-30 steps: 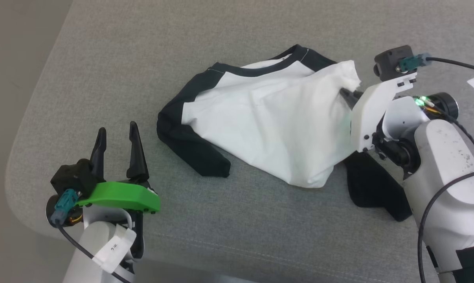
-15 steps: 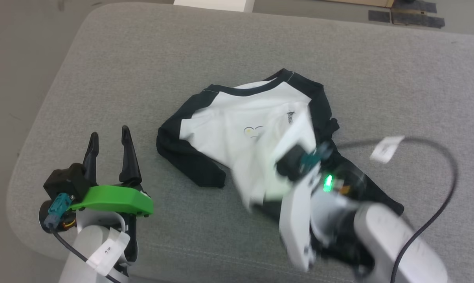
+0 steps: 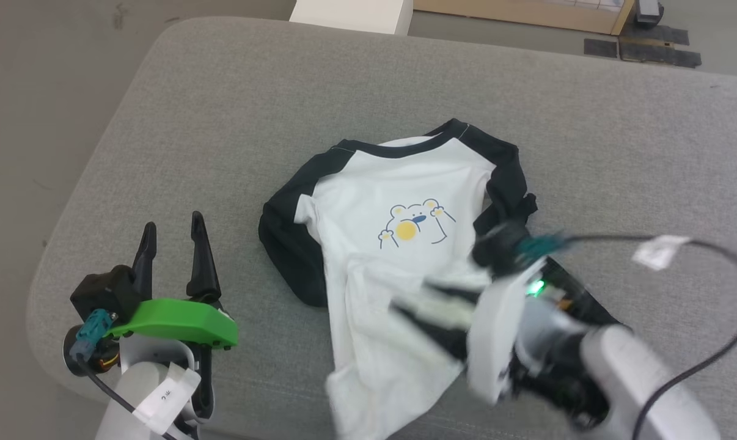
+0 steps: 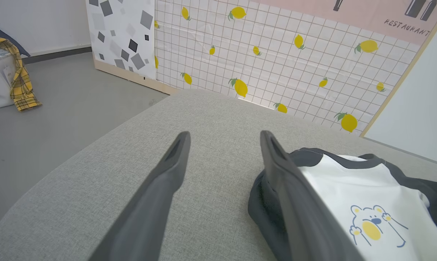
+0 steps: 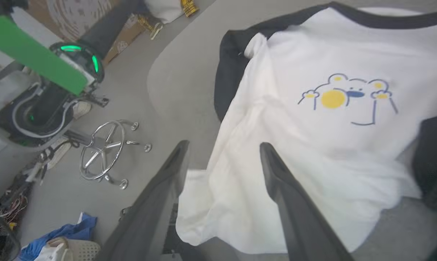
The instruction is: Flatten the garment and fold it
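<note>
On pad [image 3: 222,110] shirt [image 3: 405,201] laid print-up, hem bunched toward near edge. Over white lower panel right gripper [image 5: 224,145] held spread, nothing pinched. Beside sleeve left gripper [image 3: 173,221] spread, not touching. Fabric judged light, limp, easily dragged; hem corners best taken.

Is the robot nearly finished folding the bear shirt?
Not nearly. Done: the shirt lies front up on the grey cushion, bear picture showing. In hand: the right gripper hangs open over the shirt's lower white part; the left gripper sits open beside it. Left: the black sleeves are bunched and the bottom is wrinkled, so smoothing and every fold are not yet done.
</note>
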`<state>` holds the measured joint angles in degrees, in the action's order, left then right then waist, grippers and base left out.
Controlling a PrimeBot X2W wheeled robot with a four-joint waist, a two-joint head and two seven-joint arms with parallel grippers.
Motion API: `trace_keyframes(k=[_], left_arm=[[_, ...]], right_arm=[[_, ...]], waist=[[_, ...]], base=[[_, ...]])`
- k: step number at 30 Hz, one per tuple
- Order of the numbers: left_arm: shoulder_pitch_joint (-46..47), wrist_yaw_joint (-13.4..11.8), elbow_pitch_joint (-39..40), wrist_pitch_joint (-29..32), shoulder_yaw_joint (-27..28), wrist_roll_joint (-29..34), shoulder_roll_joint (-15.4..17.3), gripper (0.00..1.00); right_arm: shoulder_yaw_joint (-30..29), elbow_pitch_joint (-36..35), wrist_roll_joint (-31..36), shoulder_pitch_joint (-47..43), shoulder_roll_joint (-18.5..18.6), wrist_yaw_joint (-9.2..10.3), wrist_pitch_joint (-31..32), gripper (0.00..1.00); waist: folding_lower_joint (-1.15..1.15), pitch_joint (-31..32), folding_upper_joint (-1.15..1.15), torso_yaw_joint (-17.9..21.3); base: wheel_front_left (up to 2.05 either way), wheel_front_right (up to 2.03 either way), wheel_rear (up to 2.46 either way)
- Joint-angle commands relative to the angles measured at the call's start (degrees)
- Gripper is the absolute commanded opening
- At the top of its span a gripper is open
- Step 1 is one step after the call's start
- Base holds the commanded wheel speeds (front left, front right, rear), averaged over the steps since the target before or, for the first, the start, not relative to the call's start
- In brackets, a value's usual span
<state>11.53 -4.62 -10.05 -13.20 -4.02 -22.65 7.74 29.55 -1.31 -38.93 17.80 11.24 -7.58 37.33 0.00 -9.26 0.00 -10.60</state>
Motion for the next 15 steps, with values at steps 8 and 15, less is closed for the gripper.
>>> trace_keyframes(k=[8,15], left_arm=[[0.1,0.0,0.1,-0.2,-0.8,0.0,0.2,1.00],[0.8,0.0,0.0,-0.5,-1.3,-0.2,-0.2,1.00]], right_arm=[[-14.0,6.3,19.7,3.2,-2.3,0.09,-6.8,1.00],[-17.3,12.7,28.6,5.3,-4.8,0.09,-8.1,1.00]], waist=[[0.00,-0.6,0.00,-0.2],[0.00,-3.2,0.00,-1.0]], base=[[0.00,0.00,0.00],[0.00,0.00,0.00]])
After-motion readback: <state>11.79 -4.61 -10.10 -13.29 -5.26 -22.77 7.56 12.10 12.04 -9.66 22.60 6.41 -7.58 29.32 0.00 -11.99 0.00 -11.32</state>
